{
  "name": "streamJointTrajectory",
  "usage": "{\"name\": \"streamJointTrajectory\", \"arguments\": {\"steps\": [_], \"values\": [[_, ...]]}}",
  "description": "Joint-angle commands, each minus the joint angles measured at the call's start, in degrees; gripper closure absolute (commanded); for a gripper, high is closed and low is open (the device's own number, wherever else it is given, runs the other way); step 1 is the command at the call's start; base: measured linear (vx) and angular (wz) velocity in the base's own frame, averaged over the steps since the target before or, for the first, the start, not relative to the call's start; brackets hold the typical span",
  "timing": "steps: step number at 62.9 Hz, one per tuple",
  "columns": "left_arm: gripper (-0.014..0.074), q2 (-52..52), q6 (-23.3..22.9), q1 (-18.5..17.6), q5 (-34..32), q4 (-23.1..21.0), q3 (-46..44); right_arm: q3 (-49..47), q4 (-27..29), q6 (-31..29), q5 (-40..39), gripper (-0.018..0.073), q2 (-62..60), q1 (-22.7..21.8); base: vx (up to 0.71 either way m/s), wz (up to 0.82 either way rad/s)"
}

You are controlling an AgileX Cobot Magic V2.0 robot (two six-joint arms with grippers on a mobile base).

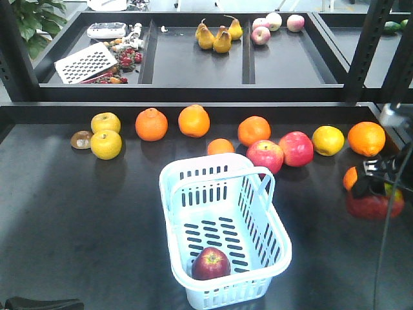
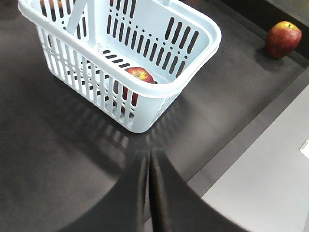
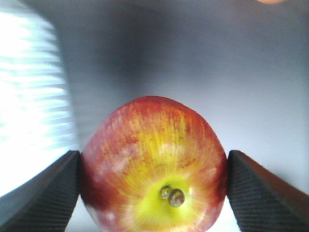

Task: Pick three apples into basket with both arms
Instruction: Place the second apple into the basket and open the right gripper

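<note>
My left pincer [image 2: 148,180] is pressed together and empty, near the basket [image 1: 226,292], which holds one apple [image 1: 211,263]. Behind it on the surface [image 1: 77,219] lie two apples [image 1: 264,155]. My right pincer [image 3: 153,166] pinches another apple [image 3: 154,140].

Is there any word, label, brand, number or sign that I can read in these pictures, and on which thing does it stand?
None can be read.
The basket, the apple held in the right gripper and the other fruit bear no sticker or print.
The white box in the back tray is too small to tell.
</note>
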Motion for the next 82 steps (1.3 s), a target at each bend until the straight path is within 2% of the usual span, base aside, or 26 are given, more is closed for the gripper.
{"name": "streamJointTrajectory", "arguments": {"steps": [1, 12, 22, 25, 31, 37, 44, 52, 59, 73, 77, 82], "values": [[0.0603, -0.04, -0.30, 0.08, -2.08, -2.12, -1.57, 0.39, 9.35, -6.32, 1.62, 0.0564, -7.46, -0.23, 0.00, 0.00], [0.0603, -0.04, -0.30, 0.08, -2.08, -2.12, -1.57, 9.45, 24.68, -14.21, 1.26, 0.0564, -15.14, -0.23, 0.00, 0.00], [0.0603, -0.04, -0.30, 0.08, -2.08, -2.12, -1.57, 16.91, 40.12, -24.49, -0.43, 0.0564, -16.35, 0.07, 0.00, 0.00], [0.0603, -0.04, -0.30, 0.08, -2.08, -2.12, -1.57, 18.34, 42.94, -26.50, -1.35, 0.0564, -16.16, 1.36, 0.00, 0.00], [0.0603, -0.04, -0.30, 0.08, -2.08, -2.12, -1.57, 18.99, 45.26, -27.51, -4.73, 0.0564, -14.97, 7.89, 0.00, 0.00], [0.0603, -0.04, -0.30, 0.08, -2.08, -2.12, -1.57, 18.89, 45.31, -27.00, -14.02, 0.0564, -13.10, 17.35, 0.00, 0.00], [0.0603, -0.04, -0.30, 0.08, -2.03, -2.12, -1.57, 18.80, 45.51, -26.20, -24.66, 0.0560, -9.39, 26.06, 0.00, 0.00], [0.0603, -0.04, -0.30, 0.08, -1.92, -2.12, -1.57, 18.25, 45.44, -27.22, -33.76, 0.0526, -3.90, 32.02, 0.00, 0.00], [0.0603, -0.04, -0.30, 0.08, -1.92, -2.12, -1.57, 16.54, 45.38, -27.40, -34.04, 0.0420, 0.79, 33.05, 0.00, 0.00], [0.0603, -0.04, -0.30, 0.08, -1.86, -2.12, -1.57, 13.75, 45.19, -27.76, -33.62, 0.0002, 5.31, 33.05, 0.00, 0.00], [0.0603, -0.04, -0.30, 0.08, -1.86, -2.12, -1.57, 13.75, 45.18, -27.76, -33.56, -0.0079, 5.31, 33.05, 0.00, 0.00], [0.0603, -0.04, -0.30, 0.08, -1.86, -2.12, -1.57, 13.75, 45.18, -27.57, -33.52, -0.0130, 5.31, 33.05, 0.00, 0.00]]}}
